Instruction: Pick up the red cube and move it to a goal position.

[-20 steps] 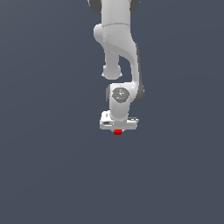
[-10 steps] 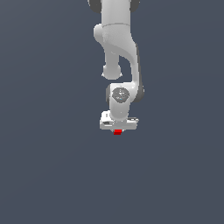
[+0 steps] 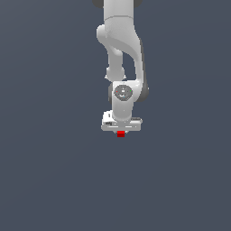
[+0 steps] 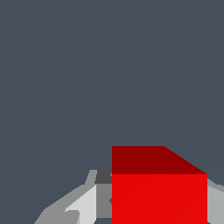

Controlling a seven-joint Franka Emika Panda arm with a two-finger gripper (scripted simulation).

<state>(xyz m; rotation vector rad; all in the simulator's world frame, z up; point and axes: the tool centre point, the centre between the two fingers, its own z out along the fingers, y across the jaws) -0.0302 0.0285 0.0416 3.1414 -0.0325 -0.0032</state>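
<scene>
Under the arm, the cube shifts
Fingers (image 4: 83,205) pinch the red cube (image 3: 120,134); a slight move since a second ago.

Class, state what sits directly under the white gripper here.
The red cube sits under the gripper, between its fingers. The cube's underside and any contact points are hidden.

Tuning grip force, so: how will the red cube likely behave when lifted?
The red cube looks rigid, so it probably won't deform. Its flat faces suit the hand and shouldn't roll. Being narrower than the hand, it is likely light.
</scene>
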